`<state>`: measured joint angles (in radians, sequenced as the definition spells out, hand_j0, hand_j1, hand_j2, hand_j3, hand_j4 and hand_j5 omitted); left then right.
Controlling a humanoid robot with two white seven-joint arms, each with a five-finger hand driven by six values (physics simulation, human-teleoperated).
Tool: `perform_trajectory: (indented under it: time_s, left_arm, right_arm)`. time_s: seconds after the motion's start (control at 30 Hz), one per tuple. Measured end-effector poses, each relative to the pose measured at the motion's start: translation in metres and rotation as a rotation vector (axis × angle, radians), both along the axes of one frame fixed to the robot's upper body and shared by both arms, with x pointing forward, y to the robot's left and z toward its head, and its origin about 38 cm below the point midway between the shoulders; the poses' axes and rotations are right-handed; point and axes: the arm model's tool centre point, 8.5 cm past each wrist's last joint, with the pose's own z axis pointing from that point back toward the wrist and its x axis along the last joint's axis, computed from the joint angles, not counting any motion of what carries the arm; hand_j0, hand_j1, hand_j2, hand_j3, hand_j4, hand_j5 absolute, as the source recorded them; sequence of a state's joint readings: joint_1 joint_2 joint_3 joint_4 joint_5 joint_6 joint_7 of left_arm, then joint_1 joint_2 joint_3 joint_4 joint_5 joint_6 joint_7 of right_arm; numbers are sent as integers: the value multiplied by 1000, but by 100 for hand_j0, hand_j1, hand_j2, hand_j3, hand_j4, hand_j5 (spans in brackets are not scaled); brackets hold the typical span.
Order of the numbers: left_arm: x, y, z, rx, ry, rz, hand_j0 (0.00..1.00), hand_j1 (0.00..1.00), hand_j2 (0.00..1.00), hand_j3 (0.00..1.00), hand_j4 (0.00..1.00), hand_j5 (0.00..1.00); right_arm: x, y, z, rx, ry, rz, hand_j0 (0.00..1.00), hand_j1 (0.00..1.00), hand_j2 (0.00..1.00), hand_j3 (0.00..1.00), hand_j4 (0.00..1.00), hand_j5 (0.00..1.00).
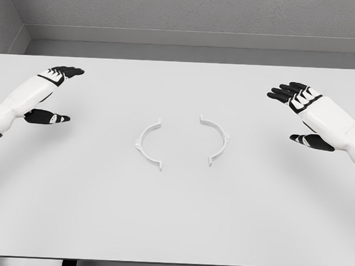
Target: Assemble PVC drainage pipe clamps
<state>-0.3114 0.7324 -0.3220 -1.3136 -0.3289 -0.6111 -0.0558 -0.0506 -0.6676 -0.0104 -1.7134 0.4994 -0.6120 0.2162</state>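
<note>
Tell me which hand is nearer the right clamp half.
Right. The right hand hovers open to the right of the right clamp half; the left hand is across the table, beyond the left clamp half.

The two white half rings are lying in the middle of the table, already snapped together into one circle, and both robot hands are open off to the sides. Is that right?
Not quite. In the head view the left half ring and the right half ring lie apart, open sides facing, with bare table between them. The rest holds: the left hand and right hand are open at the sides.
</note>
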Motion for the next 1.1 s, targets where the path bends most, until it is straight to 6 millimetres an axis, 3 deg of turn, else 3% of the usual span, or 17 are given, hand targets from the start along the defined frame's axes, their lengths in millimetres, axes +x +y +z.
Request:
perform_trajectory:
  time_s: [0.2,0.3,0.33,0.53,0.63,0.73,0.93,1.1]
  left_arm:
    - [0,-4,-3,1,7,-9,100,100,100,100,100,100]
    - [1,-11,-6,8,10,-23,100,100,100,100,100,100]
    - [1,-14,-8,10,12,-29,100,100,100,100,100,100]
    - [4,-41,-20,4,27,-82,100,100,100,100,100,100]
    - [2,-51,-27,3,40,-102,100,100,100,100,100,100]
    - [2,-58,-31,5,48,-118,100,100,100,100,100,100]
    - [0,-70,-35,5,52,-142,100,100,100,100,100,100]
    - [8,-92,-27,-1,20,-185,100,100,100,100,100,100]
  right_arm:
    - [5,2,5,-39,-25,-1,100,100,100,100,100,100]
    - [32,11,33,-86,-106,3,100,100,100,100,100,100]
    - [43,15,34,-112,-105,2,100,100,100,100,100,100]
    - [85,27,-6,-205,28,-50,100,100,100,100,100,100]
    - [91,32,-40,-241,104,-72,100,100,100,100,100,100]
    - [92,43,-59,-265,145,-67,100,100,100,100,100,100]
    - [93,55,-70,-287,158,-58,100,100,100,100,100,100]
    - [97,70,-65,-287,137,-36,100,100,100,100,100,100]
